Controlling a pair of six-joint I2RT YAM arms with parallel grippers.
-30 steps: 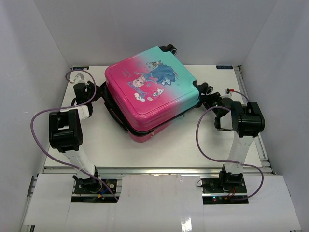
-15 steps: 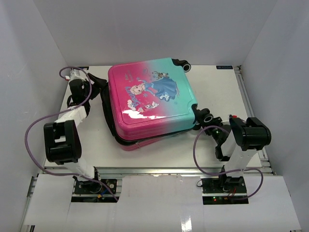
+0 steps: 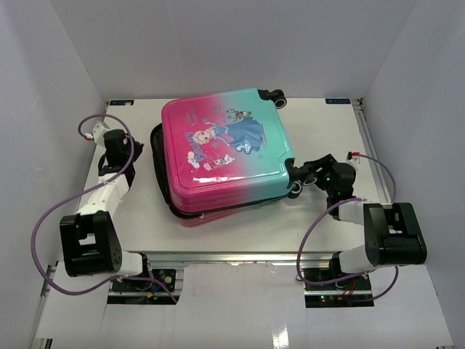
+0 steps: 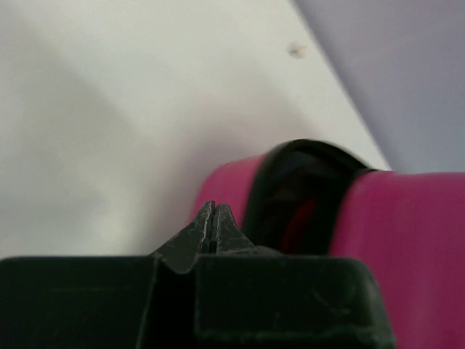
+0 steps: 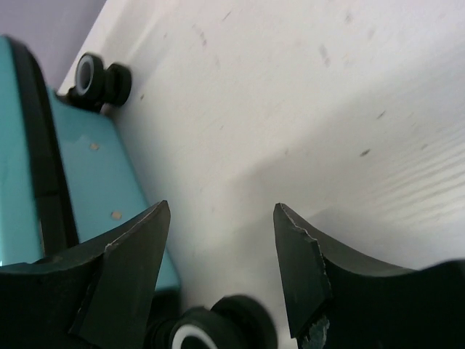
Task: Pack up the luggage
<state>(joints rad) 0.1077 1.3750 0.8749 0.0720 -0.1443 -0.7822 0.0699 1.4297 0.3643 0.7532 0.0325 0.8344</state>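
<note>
Luggage [image 3: 225, 145] now lies squarer on tabletop [image 3: 240, 229] than before; left tool [image 4: 212, 218] pressed together beside it, right tool [image 5: 221, 211] spread above a wheel [image 5: 218, 331].

Luggage [image 3: 225, 145] on table [image 3: 240, 227] — left end effector [image 4: 213, 216] at its left; right end effector [image 5: 221, 212] opposite

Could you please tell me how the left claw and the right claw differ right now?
The black left claw is shut, tips touching; the black right claw stands open. The left claw faces the pink end of the hard-shell pink-to-teal suitcase; the right claw faces its teal, wheeled end. Neither holds anything.
</note>
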